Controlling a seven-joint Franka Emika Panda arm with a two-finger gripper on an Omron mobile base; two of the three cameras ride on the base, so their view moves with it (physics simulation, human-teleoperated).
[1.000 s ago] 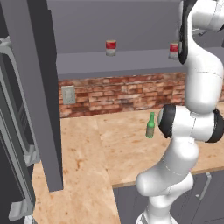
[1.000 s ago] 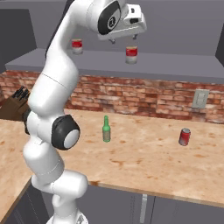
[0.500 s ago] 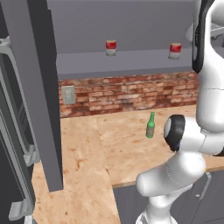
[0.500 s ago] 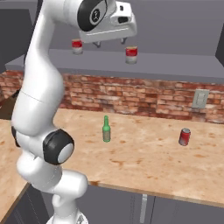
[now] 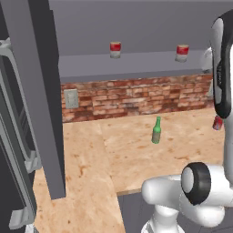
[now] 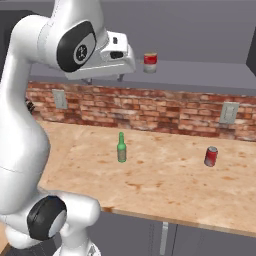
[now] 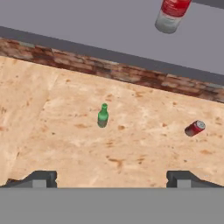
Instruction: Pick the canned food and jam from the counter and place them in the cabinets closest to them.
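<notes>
1. The gripper (image 7: 112,181) hangs high above the counter (image 7: 65,144), looking down at it; its two finger tips (image 7: 40,178) sit far apart at the bottom of the hand view, with nothing between them.
2. In the right base view the hand (image 6: 102,56) is up at shelf height, out in front of the brick wall (image 6: 165,107).
3. Straight below and ahead of the gripper, a green bottle (image 7: 103,114) stands upright on the counter, well apart from everything else.
4. Off to the gripper's right on the same counter stands a red can (image 7: 194,128), tilted-looking in the hand view, near the brick wall.
5. Beyond the wall, on the pale grey shelf (image 7: 87,26) above it, a red-and-white can (image 7: 171,14) stands ahead and to the right of the gripper.
6. The left base view shows two such cans on the shelf: one (image 5: 115,49) to the left, one (image 5: 182,53) to the right, well apart.
7. A dark cabinet door (image 5: 43,91) stands open far to the left of the hand.
8. I cannot pick out the jam in any view.
</notes>
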